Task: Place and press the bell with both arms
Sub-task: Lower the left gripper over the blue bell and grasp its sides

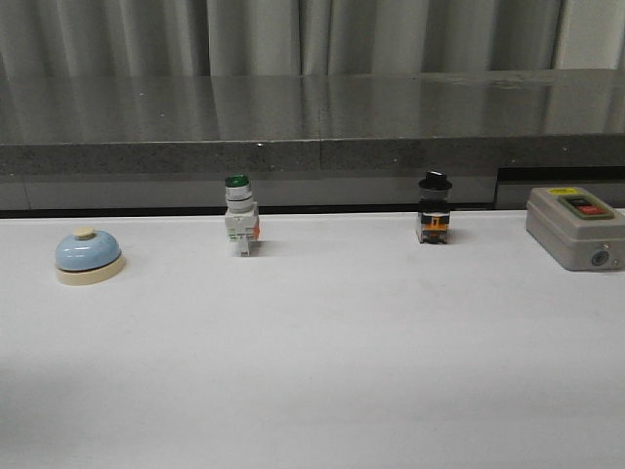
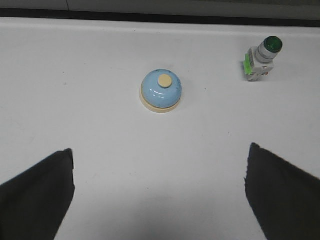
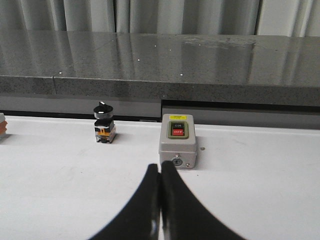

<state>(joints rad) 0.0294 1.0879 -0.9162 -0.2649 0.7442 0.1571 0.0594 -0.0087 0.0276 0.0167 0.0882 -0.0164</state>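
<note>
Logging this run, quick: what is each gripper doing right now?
Left gripper: open, empty, above the light blue dome-shaped bell.
Right gripper: closed, holding nothing.

You're looking across a plain white table [image 1: 322, 362] that runs back to a dark, speckled stone counter [image 1: 312, 122], glossy enough to mirror the pale grey pleated curtain [image 1: 293, 34] hanging behind it. Light is even and soft, with faint shadows on the tabletop.

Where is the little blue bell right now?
In the front view the bell sits on the white table at the far left, with the green-capped switch to its right.
</note>
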